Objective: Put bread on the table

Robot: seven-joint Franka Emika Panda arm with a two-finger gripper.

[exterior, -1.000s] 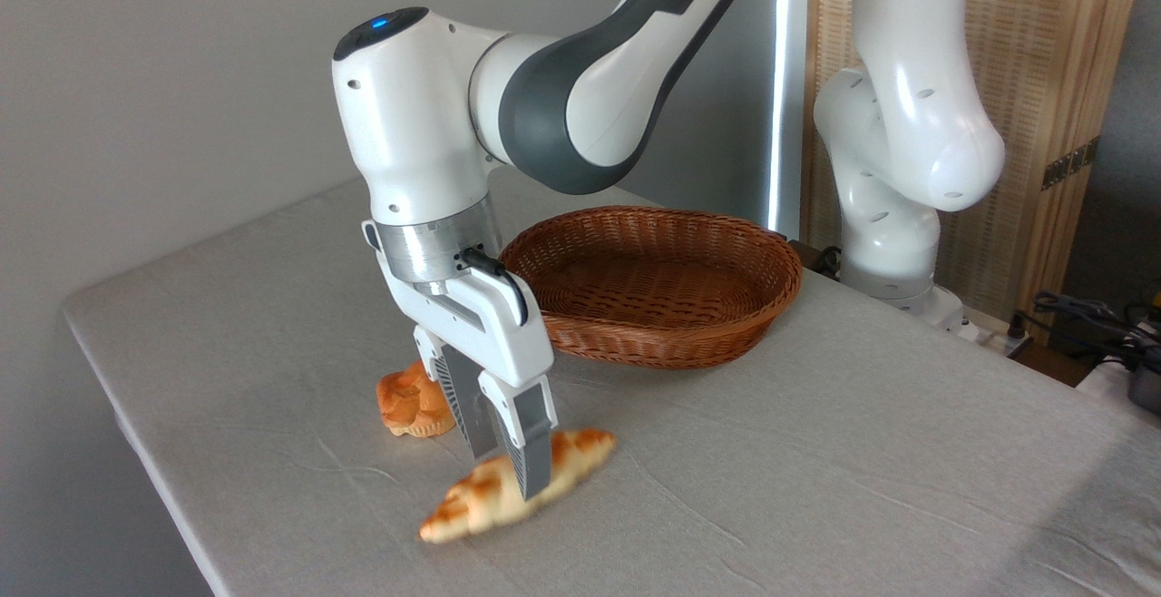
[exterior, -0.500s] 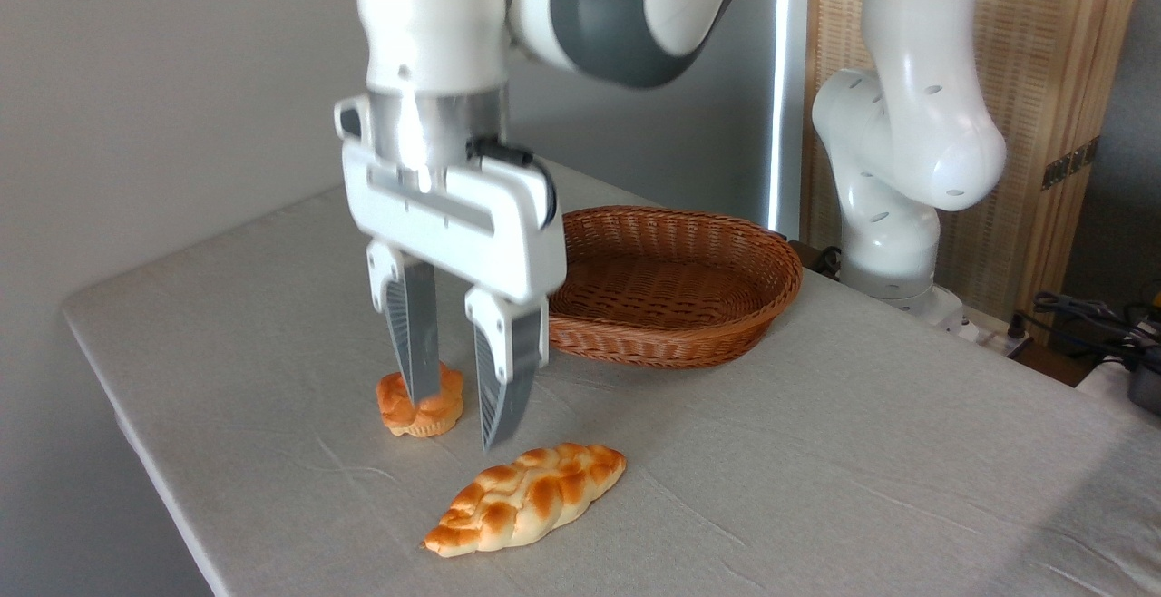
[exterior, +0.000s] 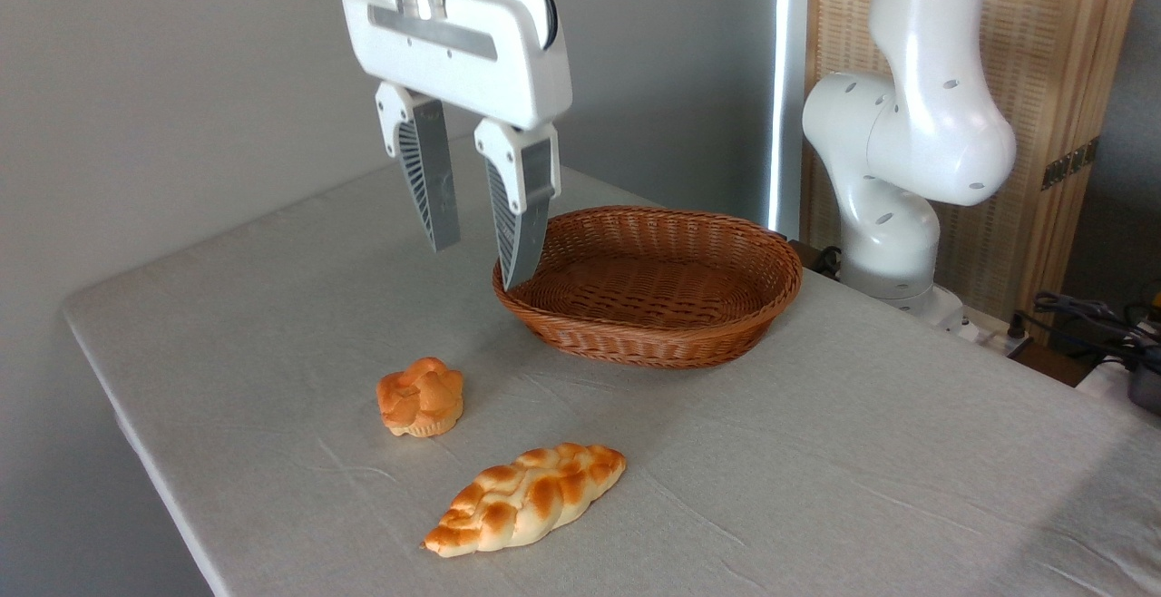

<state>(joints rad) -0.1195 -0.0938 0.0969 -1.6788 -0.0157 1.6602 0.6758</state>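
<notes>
The bread (exterior: 526, 498), a long braided loaf with browned bumps, lies flat on the table (exterior: 862, 470) near its front edge. High above and behind it hangs my gripper (exterior: 476, 266), open, with nothing between its grey ribbed fingers (exterior: 430, 181). The fingertips hover well clear of the cloth, just left of the basket's near rim.
A small round orange bun (exterior: 420, 397) sits on the cloth left of and behind the loaf. A brown oval wicker basket (exterior: 649, 284) stands behind, with nothing visible inside. The arm's white base (exterior: 898, 216) rises at the back right. Cables lie at the far right.
The gripper let go of the loaf, which now lies flat on the cloth, and rose straight up from table height to level with the basket's rim and above.
</notes>
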